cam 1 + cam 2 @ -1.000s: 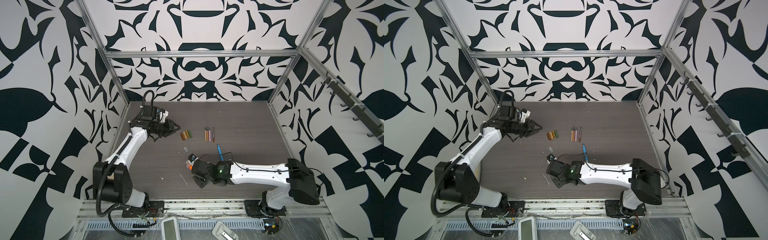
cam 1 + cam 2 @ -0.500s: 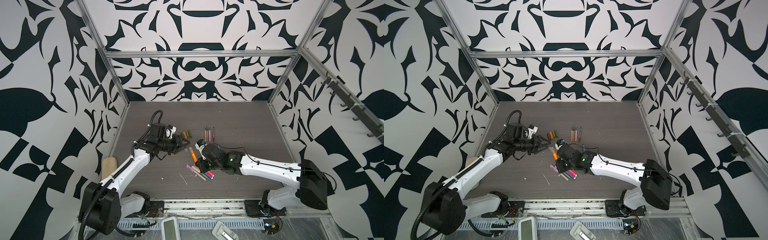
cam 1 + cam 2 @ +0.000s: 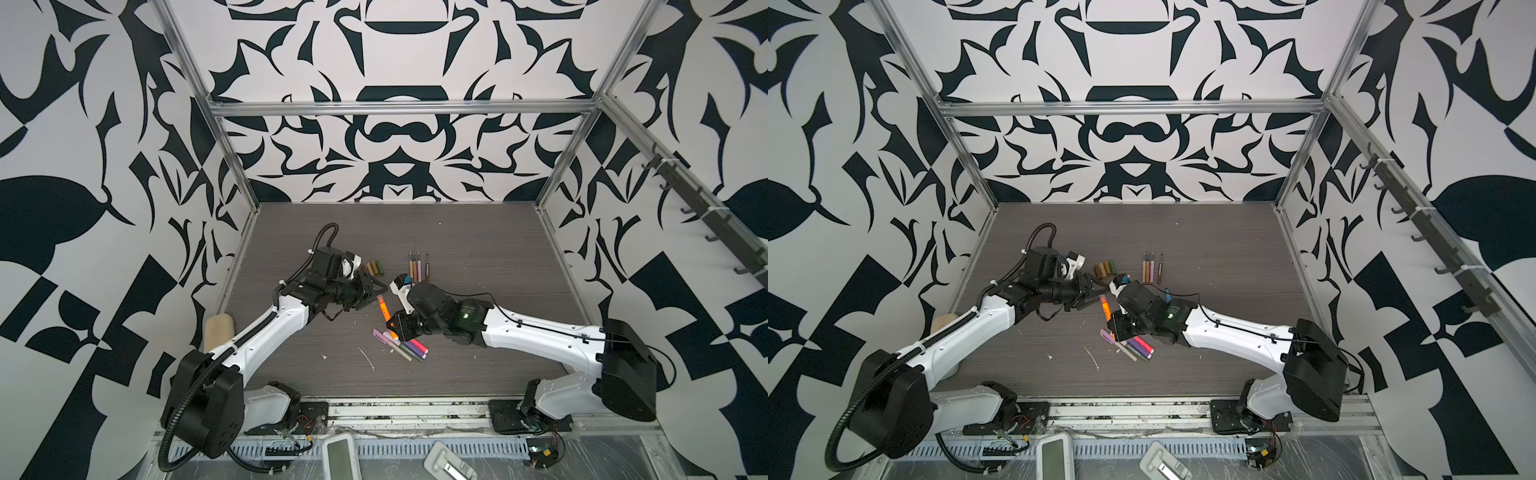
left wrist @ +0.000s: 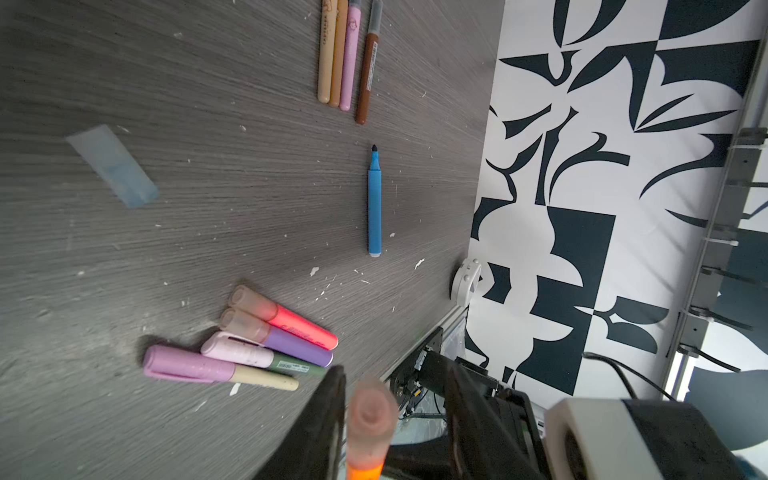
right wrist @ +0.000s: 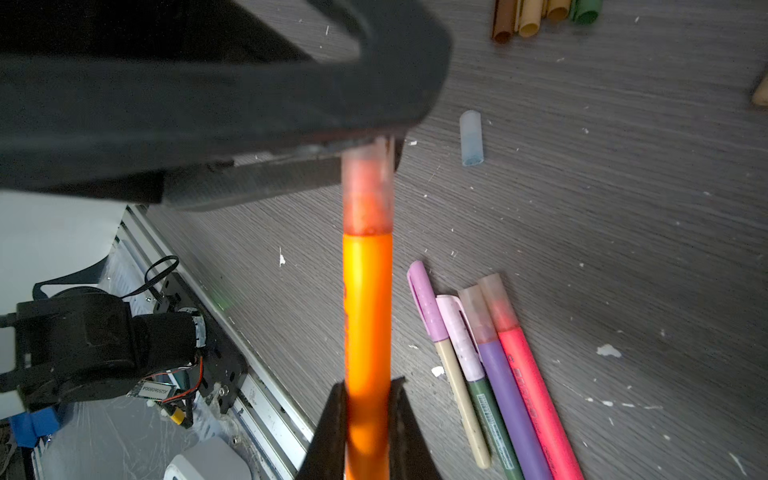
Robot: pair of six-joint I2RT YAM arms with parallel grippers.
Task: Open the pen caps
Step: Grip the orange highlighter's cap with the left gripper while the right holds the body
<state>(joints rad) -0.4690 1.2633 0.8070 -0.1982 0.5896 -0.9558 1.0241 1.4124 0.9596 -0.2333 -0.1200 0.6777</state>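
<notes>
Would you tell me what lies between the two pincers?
The orange pen: body in the right pincer, capped end at the left pincer, per the right wrist view.

Grey woodgrain table (image 3: pixel 478 249), black-and-white patterned walls (image 3: pixel 395 145), orange pen (image 5: pixel 368 311), blue pen (image 4: pixel 374 208)

Both arms share one livery. The left arm (image 3: pixel 266 332) and the right arm (image 3: pixel 540 345) have smooth white shells on the long links and bulky matte-black housings at the joints. The left claw (image 3: pixel 379 291) and the right claw (image 3: pixel 390 327) are black, with tapering wedge fingers (image 5: pixel 330 436). Just behind each claw sits a small white camera block (image 3: pixel 351 263). A ribbed black hose (image 3: pixel 318 239) rises behind the left claw. A thin black cable (image 3: pixel 548 329), tied down at intervals, trails back from the right claw, past a green light (image 3: pixel 464 315).
</notes>
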